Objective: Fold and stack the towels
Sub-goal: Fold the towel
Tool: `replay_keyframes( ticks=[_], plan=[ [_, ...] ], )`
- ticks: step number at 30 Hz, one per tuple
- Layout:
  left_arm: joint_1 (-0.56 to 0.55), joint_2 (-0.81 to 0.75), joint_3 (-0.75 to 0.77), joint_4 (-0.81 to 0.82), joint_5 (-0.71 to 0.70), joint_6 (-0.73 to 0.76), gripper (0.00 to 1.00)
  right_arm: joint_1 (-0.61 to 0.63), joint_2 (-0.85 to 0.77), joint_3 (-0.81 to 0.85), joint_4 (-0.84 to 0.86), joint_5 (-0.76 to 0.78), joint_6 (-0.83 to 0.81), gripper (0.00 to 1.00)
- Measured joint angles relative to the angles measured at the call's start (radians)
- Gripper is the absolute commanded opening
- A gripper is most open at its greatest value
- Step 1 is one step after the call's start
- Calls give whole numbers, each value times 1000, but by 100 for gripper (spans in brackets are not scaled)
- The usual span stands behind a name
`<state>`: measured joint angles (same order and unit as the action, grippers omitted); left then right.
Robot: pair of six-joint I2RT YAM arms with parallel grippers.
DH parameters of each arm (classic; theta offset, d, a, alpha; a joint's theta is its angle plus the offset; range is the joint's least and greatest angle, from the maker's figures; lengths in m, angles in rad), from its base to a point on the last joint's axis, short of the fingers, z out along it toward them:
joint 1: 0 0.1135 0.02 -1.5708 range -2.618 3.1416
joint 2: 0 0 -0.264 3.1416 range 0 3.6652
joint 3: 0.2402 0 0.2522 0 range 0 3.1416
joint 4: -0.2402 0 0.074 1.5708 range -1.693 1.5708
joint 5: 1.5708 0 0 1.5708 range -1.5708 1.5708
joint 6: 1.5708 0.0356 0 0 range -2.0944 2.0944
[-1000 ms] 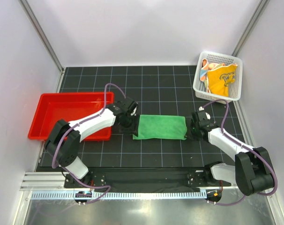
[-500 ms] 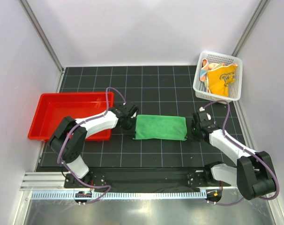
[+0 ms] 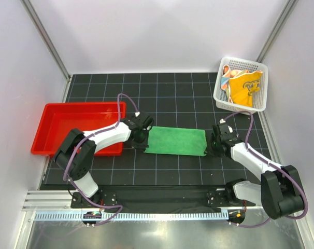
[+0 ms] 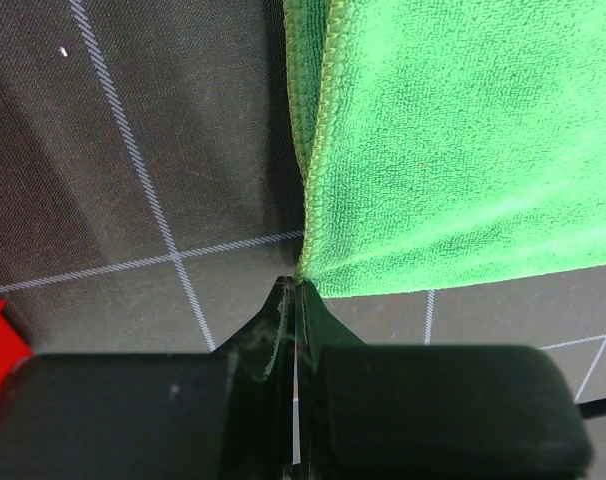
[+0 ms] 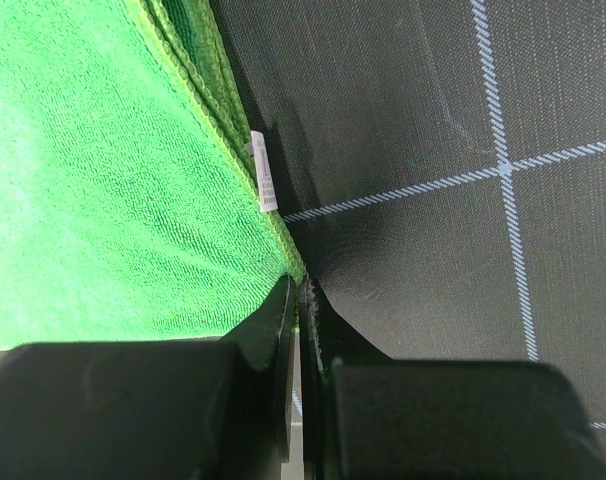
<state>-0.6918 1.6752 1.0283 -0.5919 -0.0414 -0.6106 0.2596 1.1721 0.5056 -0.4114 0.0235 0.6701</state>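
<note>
A green towel (image 3: 175, 141) lies folded in a long strip on the black mat, between my two arms. My left gripper (image 3: 142, 142) is at its left end, shut on the near left corner. In the left wrist view the left gripper (image 4: 298, 287) has its tips pinched on the hem of the green towel (image 4: 463, 150). My right gripper (image 3: 213, 146) is at the right end, shut on the near right corner. Seen from the right wrist, the right gripper (image 5: 302, 290) bites the edge of the green towel (image 5: 103, 180). An orange towel (image 3: 246, 85) lies crumpled in the basket.
A white mesh basket (image 3: 222, 96) stands at the back right, with more coloured cloth beside the orange towel. A red tray (image 3: 53, 111) sits at the left, close behind my left arm. Grey walls close in both sides.
My left gripper has closed on the towel's near left corner, having stood open a second ago. The towel's left end has shifted slightly left. The right gripper has kept its grip.
</note>
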Motion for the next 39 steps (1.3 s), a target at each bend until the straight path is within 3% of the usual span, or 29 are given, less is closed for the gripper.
replay_keyframes(
  ticks=[2, 3, 4, 5, 7, 11, 19, 29, 34, 39],
  plan=[
    [0, 0, 0, -1, 5, 7, 1, 0, 0, 0, 0, -2, -3, 6],
    [0, 0, 2, -3, 13, 12, 7, 0, 0, 0, 0, -5, -7, 8],
    [0, 0, 3, -3, 18, 18, 16, 0, -2, 0, 1, -13, -11, 12],
    [0, 0, 6, -6, 22, 23, 33, 0, -9, -3, 2, -28, -15, 20],
    [0, 0, 21, -30, 27, 31, 48, 0, -35, -12, 2, -48, -23, 33],
    [0, -1, 99, -95, 8, 45, 55, 0, -104, -5, -42, -63, -25, 37],
    [59, 2, 266, -127, 2, 106, 55, 0, -73, 152, -128, -54, -41, 34],
    [129, 113, 247, -50, 165, 127, 59, -20, 48, 106, -48, -89, -45, 29],
    [126, 153, 247, -28, 177, 126, 58, -40, 64, 97, -40, -117, -65, 27],
    [126, 193, 248, -26, 174, 122, 58, -40, 75, 191, -42, -121, -95, 26]
  ],
)
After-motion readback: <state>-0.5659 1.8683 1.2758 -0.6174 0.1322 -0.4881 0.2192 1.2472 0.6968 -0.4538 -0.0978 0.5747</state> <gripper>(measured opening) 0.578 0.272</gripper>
